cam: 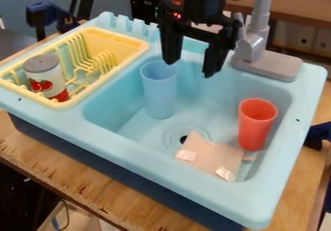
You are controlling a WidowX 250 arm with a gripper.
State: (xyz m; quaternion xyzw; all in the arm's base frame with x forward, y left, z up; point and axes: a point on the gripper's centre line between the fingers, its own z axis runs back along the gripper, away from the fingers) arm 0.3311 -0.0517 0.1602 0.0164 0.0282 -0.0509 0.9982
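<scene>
The hand (188, 69) is seen with fingers spread above the sink (123, 150). Near and below it, the blue cup (159, 92) is stood upright; the red cup (254, 128) is placed farther away.

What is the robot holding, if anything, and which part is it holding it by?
Nothing: the black gripper is open, its fingers apart, close to the blue cup.

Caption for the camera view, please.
Open black gripper above a toy sink holding a blue cup and a red cup; a can sits in the yellow rack.
</scene>
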